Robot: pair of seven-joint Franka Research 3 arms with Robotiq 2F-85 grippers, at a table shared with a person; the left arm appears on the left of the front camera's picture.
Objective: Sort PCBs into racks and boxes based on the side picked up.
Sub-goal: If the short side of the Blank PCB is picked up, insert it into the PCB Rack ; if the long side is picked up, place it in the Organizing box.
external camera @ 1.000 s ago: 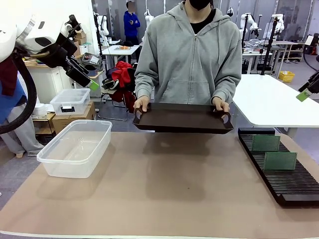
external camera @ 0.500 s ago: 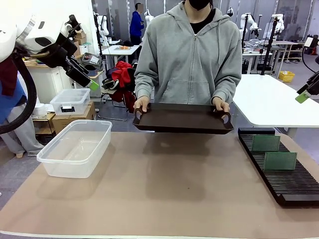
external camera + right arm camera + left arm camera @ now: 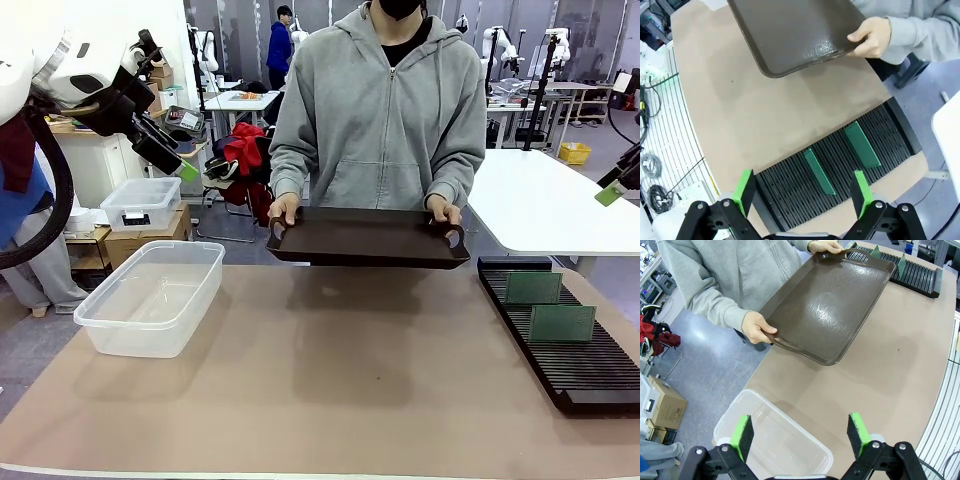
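Two green PCBs (image 3: 533,288) (image 3: 562,323) stand upright in the slots of the long black rack (image 3: 585,375) at the right edge of the front view, one behind the other and apart, so both look already sorted there. At left centre the clear plastic tub (image 3: 150,296) sits with nothing visible inside it. At upper centre the person holds a dark brown tray (image 3: 365,237) level above the far table edge, one hand (image 3: 284,208) at each handle (image 3: 444,209); its floor looks bare, probably being carried in or away. The left gripper (image 3: 800,434) hangs released over the tub, grasping nothing. The right gripper (image 3: 803,194) hovers above the rack, jaws spread and vacant.
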